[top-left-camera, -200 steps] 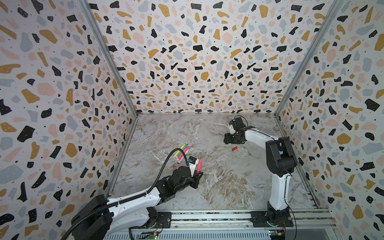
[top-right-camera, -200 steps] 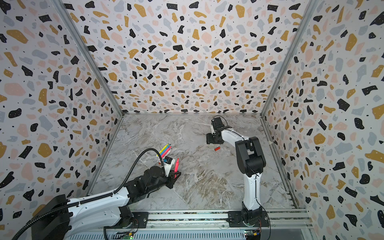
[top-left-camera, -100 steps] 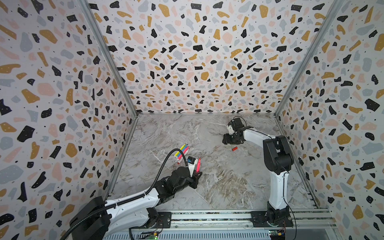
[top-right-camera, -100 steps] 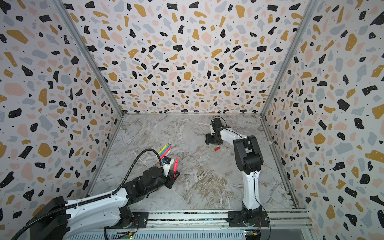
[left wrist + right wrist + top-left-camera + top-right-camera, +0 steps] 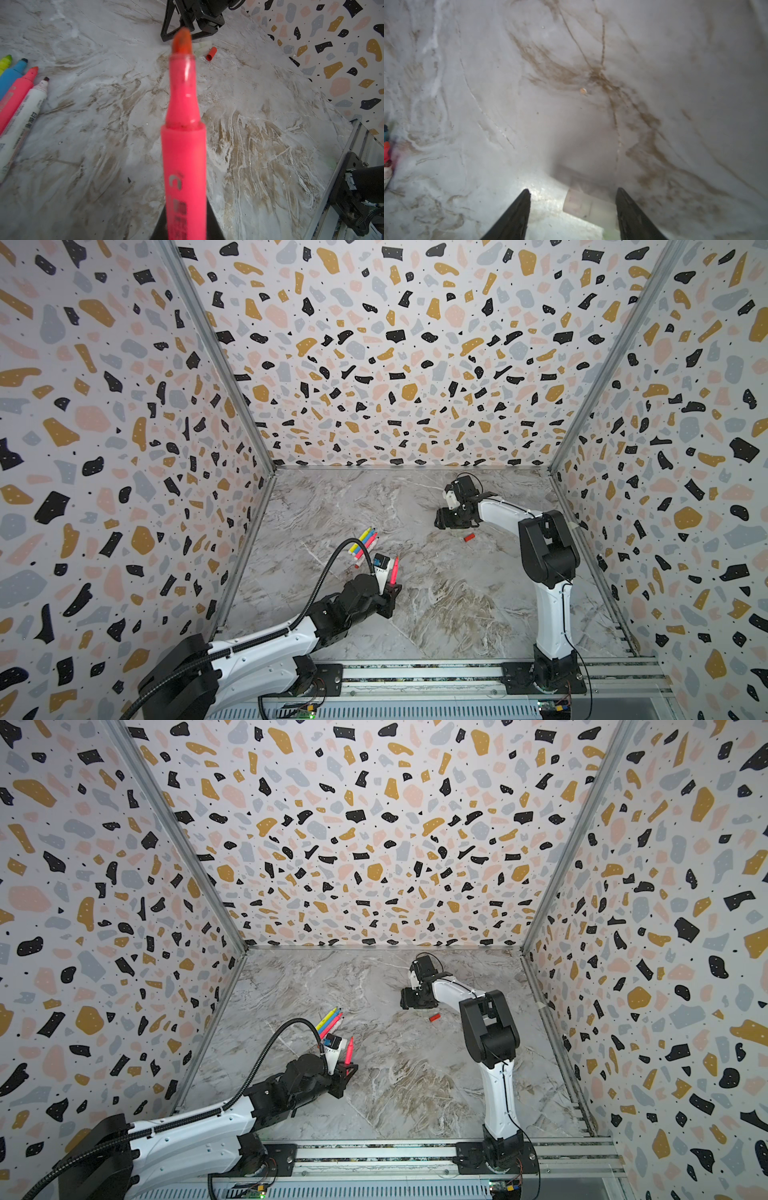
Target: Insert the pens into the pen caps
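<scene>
Facing terrazzo walls [image 5: 374, 364] over marbled tabletop [image 5: 457, 593], left end effector [image 5: 391, 590] clamps pink pen [image 5: 395, 570]; right end effector [image 5: 572, 189] apart.

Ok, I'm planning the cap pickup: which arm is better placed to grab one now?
Right. Its open right claw straddles a pale translucent plastic cap; the left claw is shut on the pink plastic marker pen, far off.

Pink pen [image 5: 184, 145]: smooth glossy plastic, sheen on neck. White pen [image 5: 22, 124]: satin plastic w/ printed label. Red cap [image 5: 211, 53]: smooth plastic. Pale cap [image 5: 579, 204]: translucent, frosted-looking plastic. Table [image 5: 436, 605]: marble-look sheet, mostly matt, scuffed. Walls [image 5: 374, 364]: matt terrazzo print. Rail [image 5: 415, 674] at table's front edge: brushed metal.
</scene>
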Tool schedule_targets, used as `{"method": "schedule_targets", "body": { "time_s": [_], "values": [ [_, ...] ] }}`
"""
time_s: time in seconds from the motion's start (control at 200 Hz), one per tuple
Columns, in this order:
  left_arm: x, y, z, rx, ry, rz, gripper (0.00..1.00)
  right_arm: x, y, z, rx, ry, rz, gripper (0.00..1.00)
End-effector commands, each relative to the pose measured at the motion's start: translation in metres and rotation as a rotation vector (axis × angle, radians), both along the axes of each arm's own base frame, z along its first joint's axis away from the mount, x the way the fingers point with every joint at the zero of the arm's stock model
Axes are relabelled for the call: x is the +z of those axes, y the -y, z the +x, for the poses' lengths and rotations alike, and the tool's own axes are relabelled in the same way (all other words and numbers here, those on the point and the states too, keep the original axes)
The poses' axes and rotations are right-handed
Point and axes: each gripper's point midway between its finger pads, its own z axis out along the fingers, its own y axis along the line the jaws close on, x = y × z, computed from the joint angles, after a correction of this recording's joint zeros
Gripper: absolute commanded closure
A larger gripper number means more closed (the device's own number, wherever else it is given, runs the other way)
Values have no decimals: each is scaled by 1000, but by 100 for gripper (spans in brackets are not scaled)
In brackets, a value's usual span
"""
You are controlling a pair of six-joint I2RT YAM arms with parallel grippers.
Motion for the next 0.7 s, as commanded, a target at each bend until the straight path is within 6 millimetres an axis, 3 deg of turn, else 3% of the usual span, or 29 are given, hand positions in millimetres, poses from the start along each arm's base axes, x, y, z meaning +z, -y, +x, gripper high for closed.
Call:
{"method": "schedule_targets", "body": {
  "time_s": [0.0, 0.39, 0.691],
  "values": [
    [4, -4, 2, 19, 22, -10, 100, 1, -15, -8, 33, -16, 3, 35],
    [4, -8, 2, 31, 29, -8, 100, 15, -68, -36, 169, 9, 119, 35],
    [6, -11, 2, 41, 32, -15, 100, 28, -87, -42, 221, 31, 159, 35]
  ]
}}
